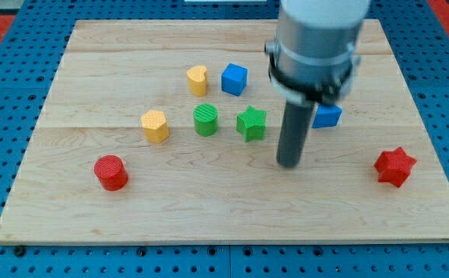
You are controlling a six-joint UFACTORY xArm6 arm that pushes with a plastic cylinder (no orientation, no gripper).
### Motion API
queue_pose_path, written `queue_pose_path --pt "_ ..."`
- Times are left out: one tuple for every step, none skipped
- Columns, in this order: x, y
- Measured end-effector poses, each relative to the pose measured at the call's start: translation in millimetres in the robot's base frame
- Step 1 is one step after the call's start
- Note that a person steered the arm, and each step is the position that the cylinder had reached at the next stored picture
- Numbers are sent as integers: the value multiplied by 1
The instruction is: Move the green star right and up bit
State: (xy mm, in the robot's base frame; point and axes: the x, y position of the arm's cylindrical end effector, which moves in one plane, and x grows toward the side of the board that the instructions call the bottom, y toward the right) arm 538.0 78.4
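We are moving my tip (288, 162) low over the wooden board (93, 224), just to the view's right and a little below the green star (251, 123), apart from it and holding nothing. The star is sitting beside the green cylinder (205, 120). A blue block (329, 116) is showing partly behind the rod

Eight blocks: two green (205, 120) (251, 123), two yellow (197, 79) (155, 126), two blue (234, 79) (327, 116), two red (111, 172) (394, 166).
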Motion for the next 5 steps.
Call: queue_pose_path --pt "25 -73" --pt "-9 -101" --pt "-47 -104" --pt "-61 -108" --pt "-72 -92"
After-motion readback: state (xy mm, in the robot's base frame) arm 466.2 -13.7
